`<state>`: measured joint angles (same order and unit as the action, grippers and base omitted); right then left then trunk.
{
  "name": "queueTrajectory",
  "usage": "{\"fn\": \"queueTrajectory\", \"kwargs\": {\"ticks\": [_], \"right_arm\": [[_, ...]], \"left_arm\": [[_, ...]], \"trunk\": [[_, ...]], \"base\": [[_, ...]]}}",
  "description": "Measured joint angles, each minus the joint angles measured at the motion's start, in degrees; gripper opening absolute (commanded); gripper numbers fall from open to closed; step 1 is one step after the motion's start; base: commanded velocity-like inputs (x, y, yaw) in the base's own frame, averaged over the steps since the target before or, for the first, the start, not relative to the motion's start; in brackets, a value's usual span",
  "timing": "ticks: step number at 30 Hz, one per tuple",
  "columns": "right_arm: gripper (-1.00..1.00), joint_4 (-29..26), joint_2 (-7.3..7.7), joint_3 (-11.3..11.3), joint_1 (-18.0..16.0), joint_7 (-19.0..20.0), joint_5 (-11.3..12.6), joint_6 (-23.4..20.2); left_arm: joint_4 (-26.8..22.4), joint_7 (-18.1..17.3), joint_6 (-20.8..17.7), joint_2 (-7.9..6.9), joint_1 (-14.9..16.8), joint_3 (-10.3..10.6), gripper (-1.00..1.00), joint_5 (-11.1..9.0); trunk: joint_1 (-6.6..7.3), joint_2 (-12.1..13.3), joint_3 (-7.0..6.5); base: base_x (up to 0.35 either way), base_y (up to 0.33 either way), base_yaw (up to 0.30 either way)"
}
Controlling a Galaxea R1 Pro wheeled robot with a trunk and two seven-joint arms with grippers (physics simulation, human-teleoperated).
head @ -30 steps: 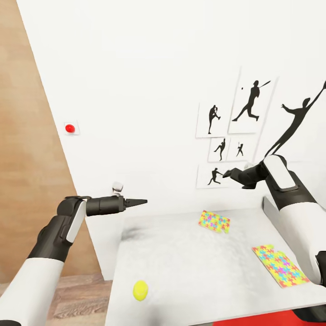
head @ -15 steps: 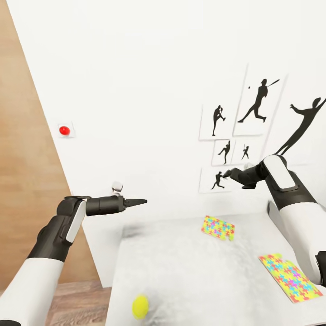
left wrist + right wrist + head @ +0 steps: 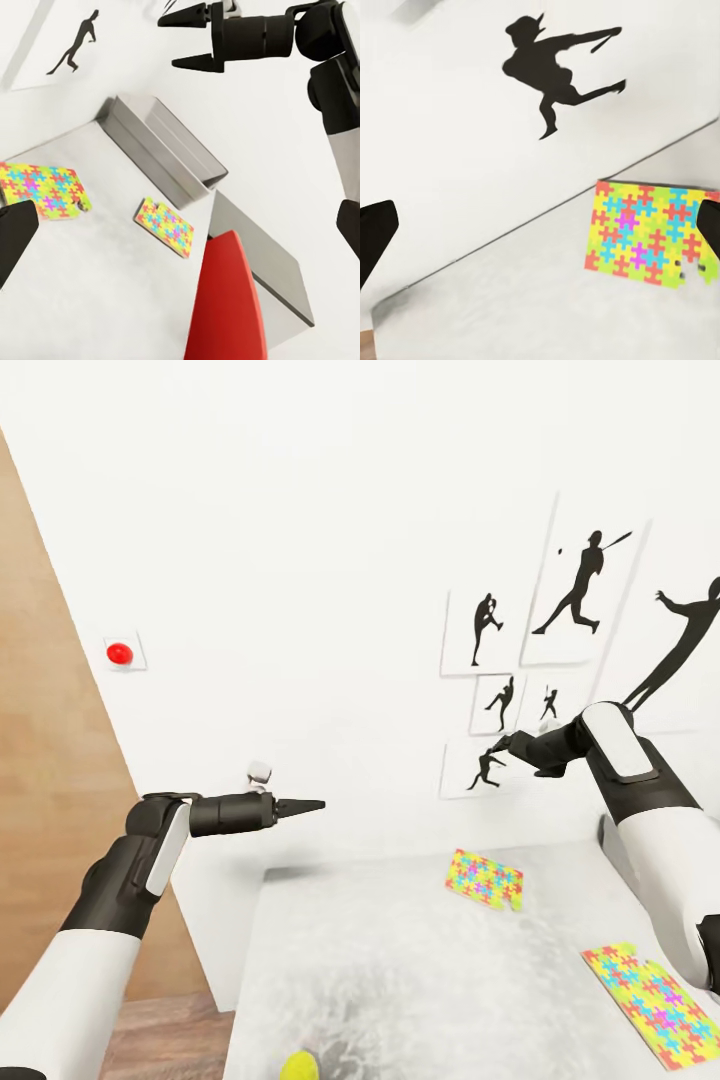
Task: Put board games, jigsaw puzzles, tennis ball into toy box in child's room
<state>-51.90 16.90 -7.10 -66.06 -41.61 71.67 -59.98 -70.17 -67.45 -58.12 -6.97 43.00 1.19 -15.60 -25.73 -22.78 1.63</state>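
On the pale marbled table point(image 3: 400, 970) lie two jigsaw puzzles, one near the wall point(image 3: 483, 880) and one at the right point(image 3: 650, 1003). The tennis ball point(image 3: 299, 1066) sits at the table's near left edge, partly cut off. The grey toy box point(image 3: 161, 146) stands by the wall past the puzzles; its end point(image 3: 609, 836) peeks from behind my right arm. My left gripper point(image 3: 305, 805) hovers beyond the table's left corner, open and empty. High over the far puzzle, my right gripper point(image 3: 505, 743) is open too, its fingers point(image 3: 196, 61) apart. The board games and bed are out of view.
A white wall with black sports silhouettes point(image 3: 575, 595) backs the table. A red button point(image 3: 119, 654) is on the wall at the left, beside wood panelling point(image 3: 50, 780). A red chair back point(image 3: 225, 300) and a second grey box point(image 3: 262, 262) sit near the toy box.
The whole picture has shifted: table, puzzles and ball sit lower and the red button further left, so the camera moved. Both arms hold the same pose.
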Motion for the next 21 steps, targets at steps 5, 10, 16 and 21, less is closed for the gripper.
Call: {"fn": "queueTrajectory", "kwargs": {"ticks": [5, 10, 16, 21], "right_arm": [[1.0, 0.0, -0.04, -0.03, 0.02, 0.0, 0.0, 0.0], [1.0, 0.0, -0.05, 0.0, 0.01, 0.0, 0.0, 0.0], [1.0, 0.0, -0.08, 0.0, -0.01, 0.0, -0.07, 0.0], [1.0, 0.0, -0.16, -0.07, 0.0, 0.0, -0.08, 0.0]], "left_arm": [[-0.45, 0.0, -0.02, 0.05, -0.04, 0.04, 1.0, 0.0], [-0.57, -0.07, -0.01, 0.07, -0.07, 0.05, 1.0, -0.06], [-0.63, -0.09, 0.02, 0.05, -0.09, 0.05, 1.0, -0.08], [-0.62, -0.09, 0.02, 0.0, -0.09, 0.05, 1.0, -0.08]], "trunk": [[0.0, 0.0, 0.0], [-0.01, 0.01, 0.0], [-0.02, 0.01, 0.0], [-0.02, 0.0, 0.0]], "base": [[0.147, -0.015, 0.0], [0.143, -0.003, 0.0], [0.028, 0.0, 0.0], [0.004, 0.0, 0.0]]}}
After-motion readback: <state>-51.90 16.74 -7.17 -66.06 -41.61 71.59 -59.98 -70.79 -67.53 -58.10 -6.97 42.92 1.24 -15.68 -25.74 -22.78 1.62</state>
